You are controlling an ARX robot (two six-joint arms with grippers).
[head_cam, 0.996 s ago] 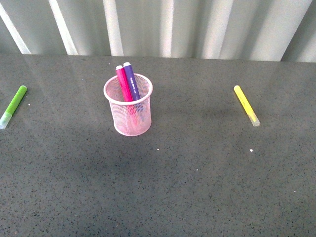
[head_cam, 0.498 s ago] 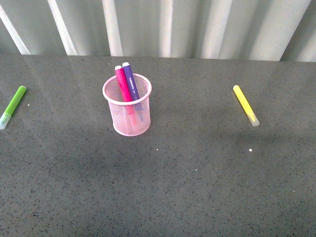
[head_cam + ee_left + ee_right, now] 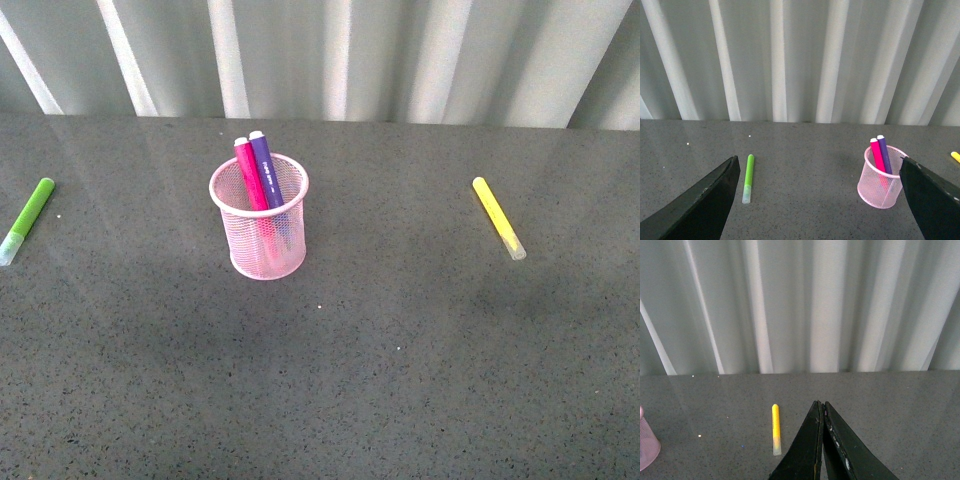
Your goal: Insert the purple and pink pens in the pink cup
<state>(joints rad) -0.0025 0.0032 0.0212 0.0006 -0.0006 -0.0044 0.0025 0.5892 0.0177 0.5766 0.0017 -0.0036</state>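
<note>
The pink cup (image 3: 260, 232) stands upright on the dark table, left of centre. The magenta-pink pen (image 3: 249, 172) and the purple pen (image 3: 266, 168) stand inside it side by side, leaning back, their ends above the rim. No gripper shows in the front view. In the left wrist view my left gripper (image 3: 820, 172) is open and empty, with the cup (image 3: 880, 186) and both pens (image 3: 878, 154) just inside its right finger (image 3: 932, 192). In the right wrist view my right gripper (image 3: 820, 405) is shut and empty; the cup's edge (image 3: 646, 446) shows at the left side.
A lime-green marker (image 3: 27, 218) lies at the table's left edge and also shows in the left wrist view (image 3: 747, 177). A yellow marker (image 3: 498, 216) lies at the right and shows in the right wrist view (image 3: 775, 428). A grey ribbed wall (image 3: 330, 55) stands behind the table.
The whole front view shifts by a few pixels between frames. The cup, the pens and the markers keep their places on the table.
</note>
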